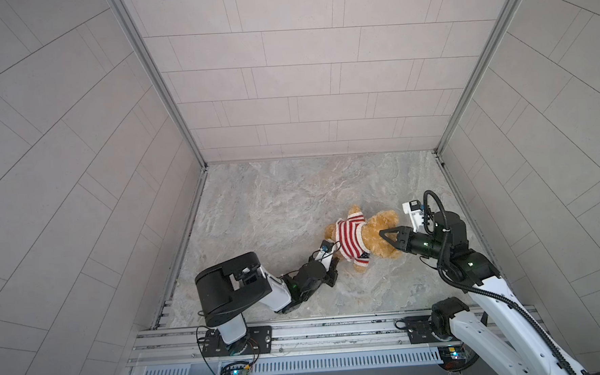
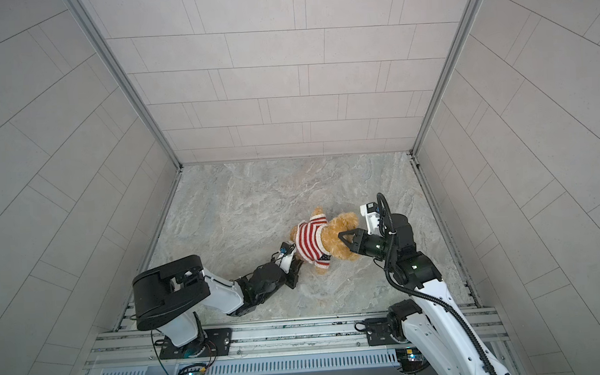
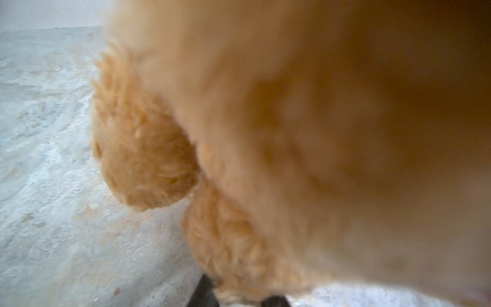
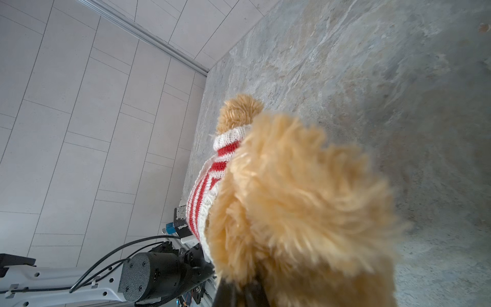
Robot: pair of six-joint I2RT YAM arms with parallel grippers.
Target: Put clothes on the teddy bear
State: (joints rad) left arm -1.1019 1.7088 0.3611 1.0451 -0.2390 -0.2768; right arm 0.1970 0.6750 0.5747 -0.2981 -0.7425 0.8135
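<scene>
Both top views: striped sweater (image 1: 350,240); left wrist: blurred teddy bear (image 3: 292,133).

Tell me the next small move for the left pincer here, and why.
Probably shift the left pincer onto the sweater's hem and tug it legward: the sweater already covers the teddy bear's torso, the shut right pincer is at its head, and the left wrist view shows only fur.

Arms (image 1: 277,290): white links, black joints, green LEDs (image 1: 471,264). Right arm (image 1: 498,291): ribbed black cable (image 1: 509,303); right gripper (image 1: 381,232) black, pointed. Bases (image 1: 417,328) bolted on rail (image 1: 334,329).
</scene>
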